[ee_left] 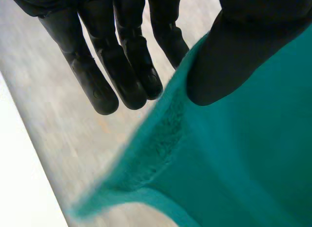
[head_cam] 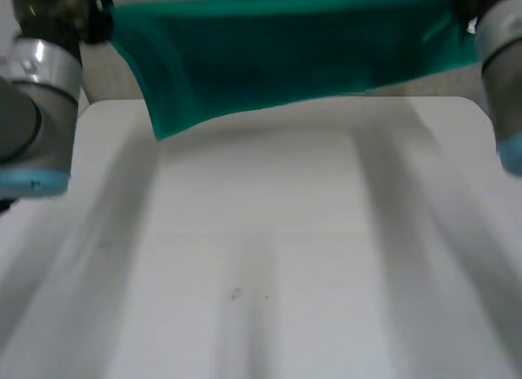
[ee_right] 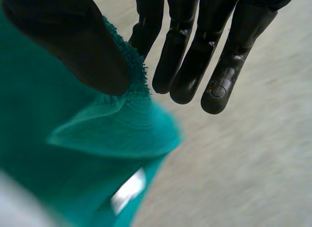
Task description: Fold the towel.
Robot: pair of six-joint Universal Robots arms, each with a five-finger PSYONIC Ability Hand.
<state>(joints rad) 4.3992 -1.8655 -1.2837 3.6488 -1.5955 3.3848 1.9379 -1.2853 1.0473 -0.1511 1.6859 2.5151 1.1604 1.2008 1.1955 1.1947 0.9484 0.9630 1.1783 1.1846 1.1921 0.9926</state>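
A green towel [head_cam: 277,61] hangs in the air above the far edge of the white table [head_cam: 285,273], stretched wide between my two arms. My left hand [ee_left: 126,66] pinches the towel [ee_left: 243,163] near its edge between the thumb [ee_left: 239,51] and one finger, the other fingers straight beside it. My right hand [ee_right: 195,51] holds the opposite side of the towel [ee_right: 58,139] the same way, its thumb [ee_right: 73,41] pressed on the fuzzy edge. The towel's lower edge sags lowest on the left, just over the table's back edge. A white label [ee_right: 127,190] shows on the cloth below my right hand.
My left arm [head_cam: 33,110] and right arm [head_cam: 502,77] flank the table at its far corners. A beige wall stands behind the hands beyond the table.
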